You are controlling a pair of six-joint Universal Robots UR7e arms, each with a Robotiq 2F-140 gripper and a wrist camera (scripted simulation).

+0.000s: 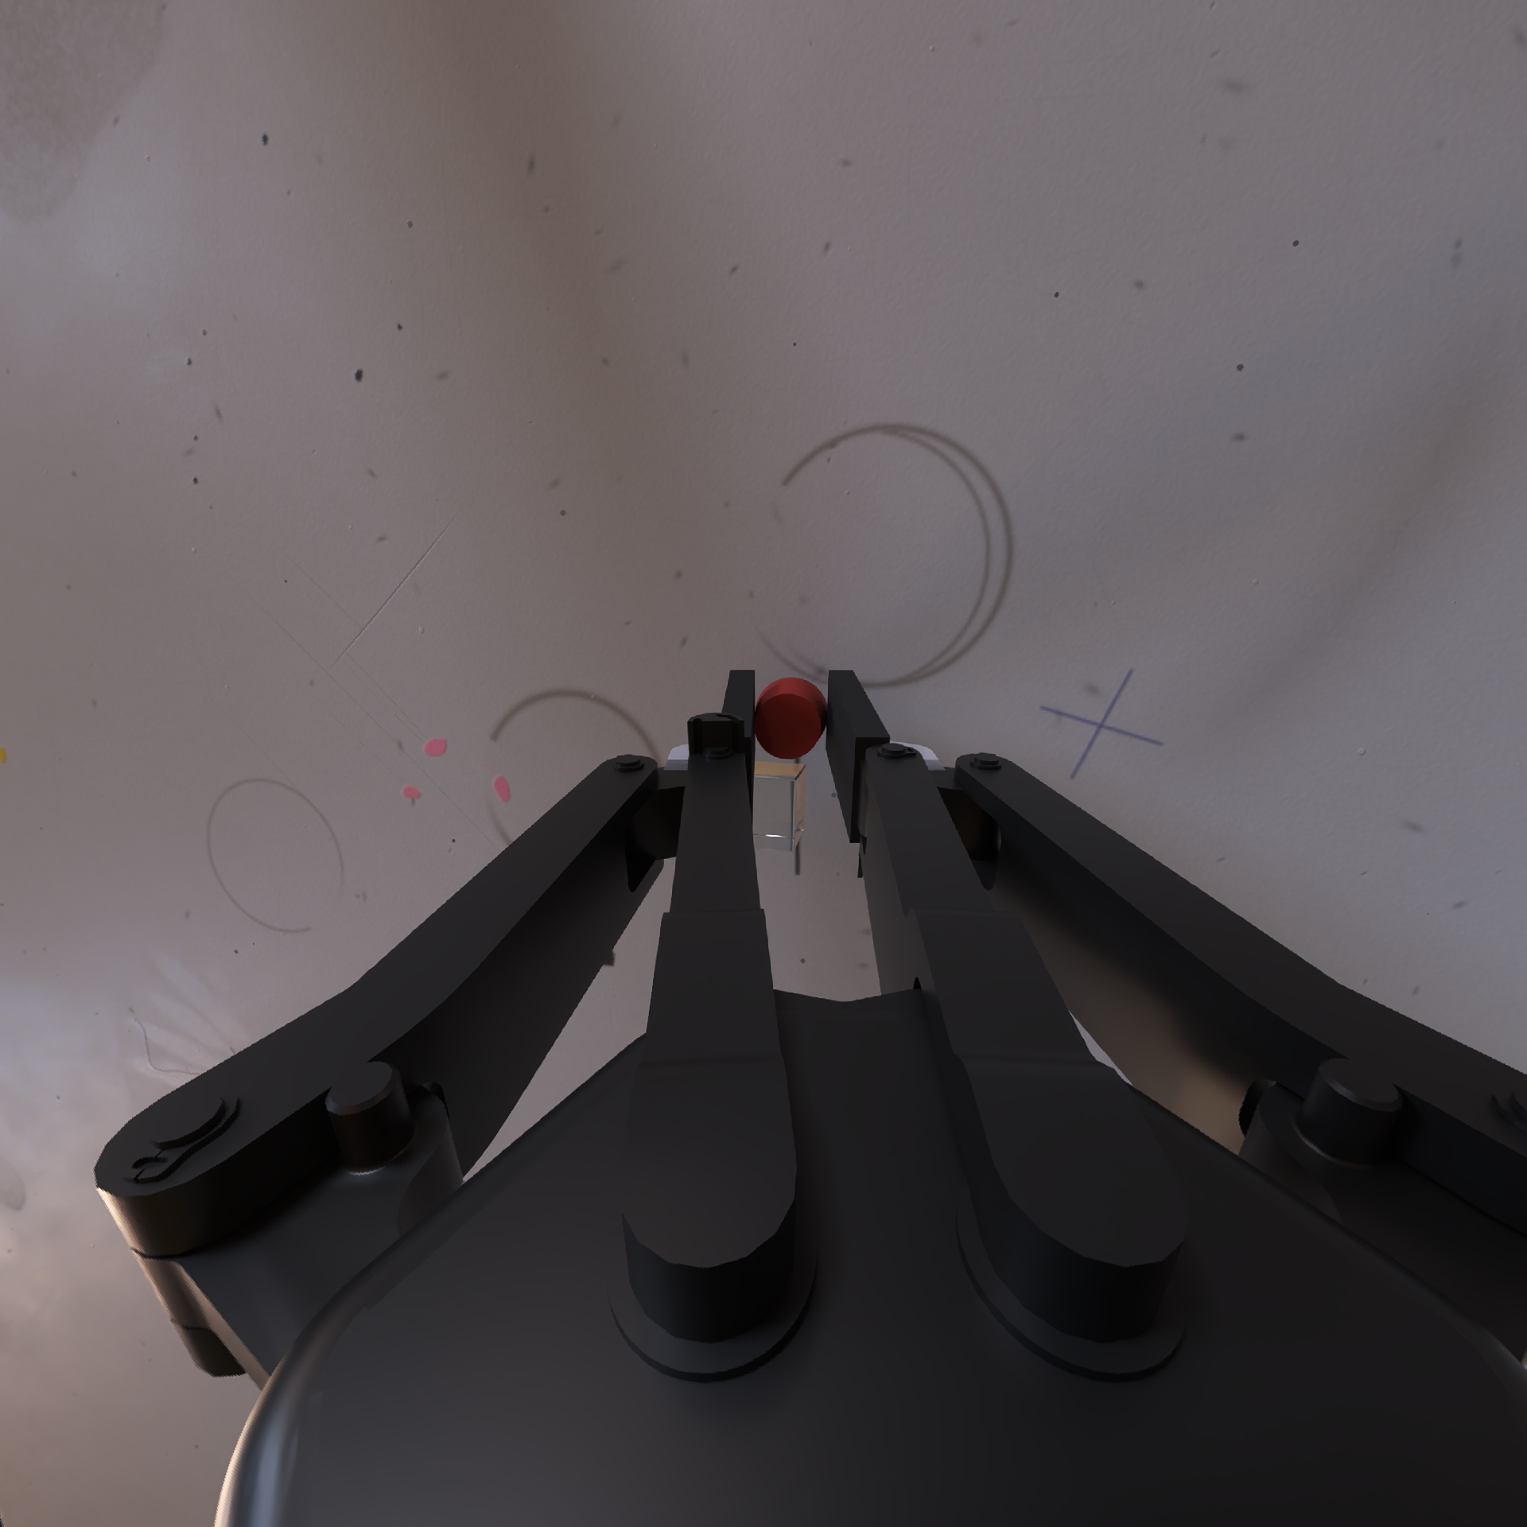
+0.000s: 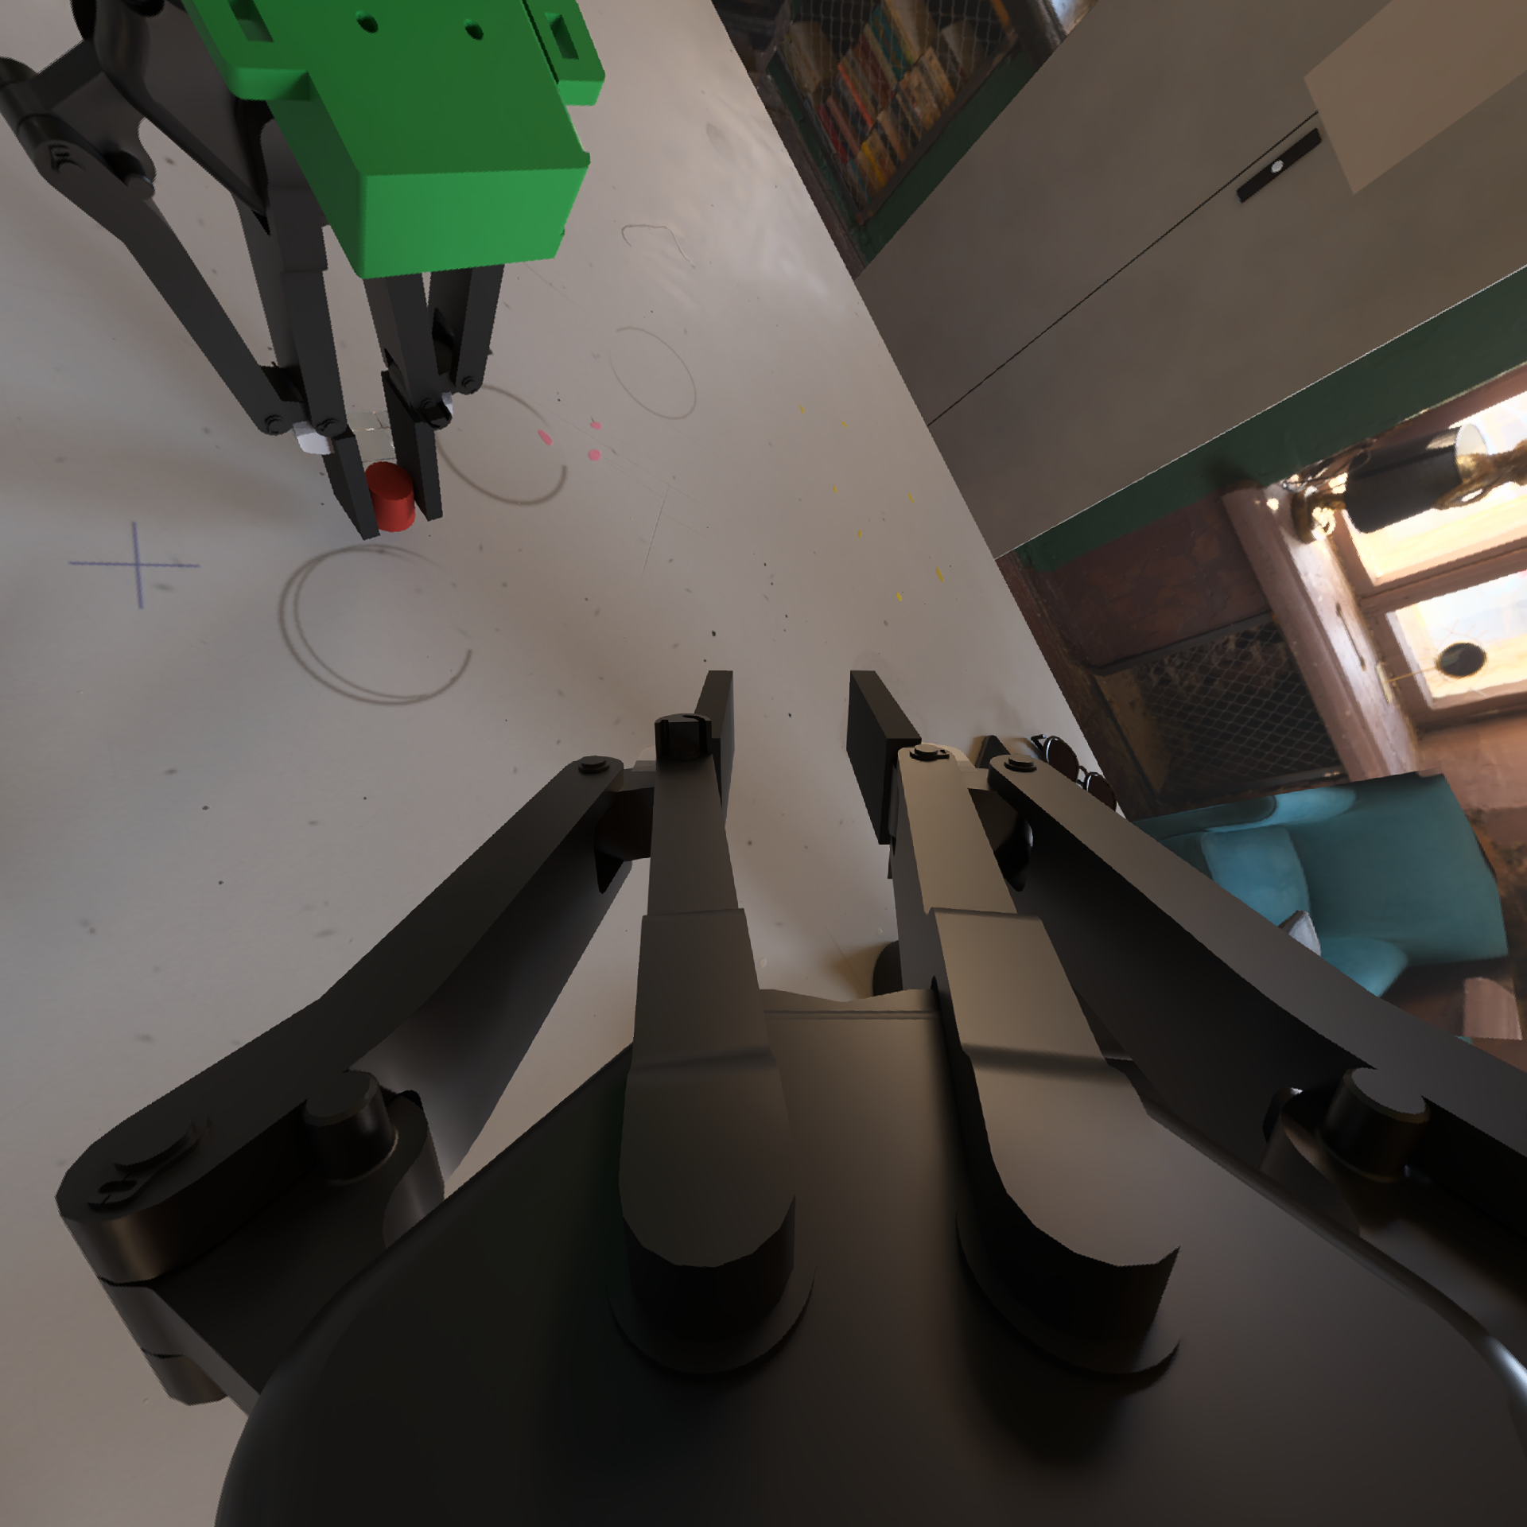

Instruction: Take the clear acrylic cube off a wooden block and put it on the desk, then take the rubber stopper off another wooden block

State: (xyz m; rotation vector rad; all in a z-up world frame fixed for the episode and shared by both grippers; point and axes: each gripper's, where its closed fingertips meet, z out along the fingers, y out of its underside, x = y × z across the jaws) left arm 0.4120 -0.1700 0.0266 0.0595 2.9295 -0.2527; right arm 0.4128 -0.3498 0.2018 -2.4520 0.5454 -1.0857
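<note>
In the left wrist view my left gripper (image 1: 791,702) is shut on a red rubber stopper (image 1: 791,717), held between its fingertips close over the white desk (image 1: 413,330). A clear acrylic cube (image 1: 777,814) shows in the gap between the fingers, behind the stopper; I cannot tell whether it rests on the desk. The right wrist view shows the left gripper (image 2: 395,516) from afar with the stopper (image 2: 390,496) and the cube (image 2: 369,428). My right gripper (image 2: 791,702) is open and empty above the desk. No wooden block is in view.
The desk (image 2: 206,826) bears ring stains and a blue cross mark (image 2: 136,564). Its edge runs diagonally on the right, with sunglasses (image 2: 1066,756) near it. Beyond the edge are a grey cabinet (image 2: 1157,289) and a teal armchair (image 2: 1363,876).
</note>
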